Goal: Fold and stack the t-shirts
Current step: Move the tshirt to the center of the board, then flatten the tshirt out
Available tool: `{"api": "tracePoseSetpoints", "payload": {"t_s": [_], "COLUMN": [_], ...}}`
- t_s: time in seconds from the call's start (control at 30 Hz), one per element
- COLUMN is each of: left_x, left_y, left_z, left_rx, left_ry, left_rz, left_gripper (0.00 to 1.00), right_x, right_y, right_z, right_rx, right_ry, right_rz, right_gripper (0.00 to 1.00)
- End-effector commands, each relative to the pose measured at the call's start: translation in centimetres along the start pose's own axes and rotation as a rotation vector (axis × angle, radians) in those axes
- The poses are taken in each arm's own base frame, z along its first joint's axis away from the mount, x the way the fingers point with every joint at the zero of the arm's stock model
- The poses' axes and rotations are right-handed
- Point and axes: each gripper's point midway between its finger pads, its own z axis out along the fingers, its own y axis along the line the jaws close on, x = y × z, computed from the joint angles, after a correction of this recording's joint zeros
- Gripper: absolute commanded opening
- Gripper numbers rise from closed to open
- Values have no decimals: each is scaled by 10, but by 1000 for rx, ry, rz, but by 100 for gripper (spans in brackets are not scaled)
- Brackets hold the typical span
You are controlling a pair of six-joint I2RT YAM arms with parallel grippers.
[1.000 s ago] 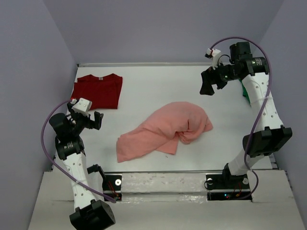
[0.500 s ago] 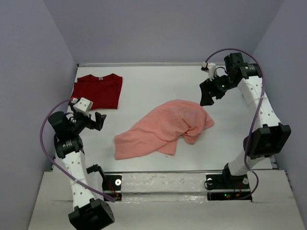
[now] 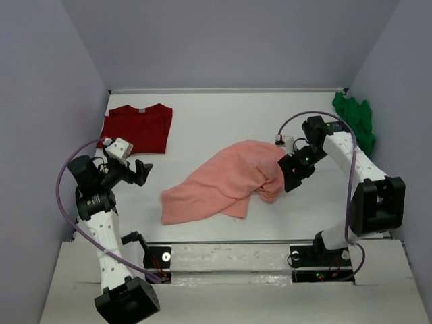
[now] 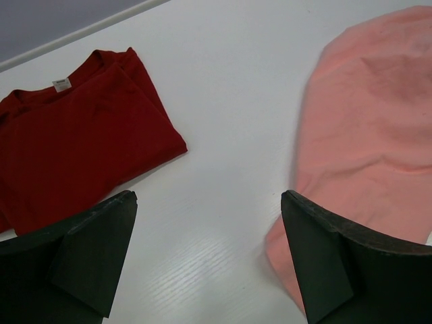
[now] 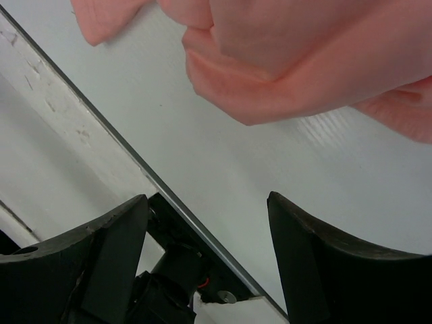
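The salmon-pink t-shirt [image 3: 229, 179] lies crumpled in the middle of the table; it also shows in the left wrist view [image 4: 368, 135] and the right wrist view [image 5: 290, 54]. The dark red t-shirt [image 3: 138, 127] with a small neck label lies folded at the back left, and shows in the left wrist view [image 4: 74, 135]. The bright green t-shirt [image 3: 356, 119] is bunched at the back right. My left gripper [image 3: 140, 173] is open and empty, between the red and pink shirts. My right gripper [image 3: 291, 179] is open and empty, low at the pink shirt's right edge.
The table's near edge rail [image 5: 135, 169] and the right arm's base [image 3: 317, 255] show in the right wrist view below the pink shirt. Grey walls enclose the table on three sides.
My right gripper has come down from the back right, toward the front, to the pink shirt's right edge, uncovering the green shirt. The pink shirt's left part has spread a little. The left gripper has shifted slightly.
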Motion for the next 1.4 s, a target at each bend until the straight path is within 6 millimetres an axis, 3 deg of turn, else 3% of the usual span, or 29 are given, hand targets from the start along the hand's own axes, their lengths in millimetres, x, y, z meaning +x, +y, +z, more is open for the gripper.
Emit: {"api": "tracePoseSetpoints", "payload": {"t_s": [0.0,0.27,0.5,0.63,0.7,0.87,1.13,1.2,1.37], "left_x": [-23,-23,-25,-24,-24,-22,-21,-20,-19], "left_y": [-2,0,-1,-1,0,0,0,1,10], "left_z": [-5,-5,-7,-7,-7,-5,-2,0,4], "left_rx": [9,-3,-14,-16,-15,-7,12,11,-44], "left_ry": [-46,-42,-49,-48,-46,-44,-40,-33,15], "left_rz": [79,81,96,98,100,102,89,83,108], "left_gripper": [99,99,99,99,99,99,99,99,97], "right_x": [-2,-11,-23,-29,-36,-61,-137,-145,-143], "right_y": [-4,-17,-51,-61,-68,-64,-62,-67,-105], "right_z": [19,51,81,94,94,71,-24,-32,-17], "right_rx": [1,-22,11,21,45,81,272,308,412], "right_ry": [19,70,106,125,114,58,-144,-158,-70], "right_rz": [-25,-10,43,60,64,26,-85,-87,-51], "right_gripper": [76,74,72,38,2,0,0,0,0]}}
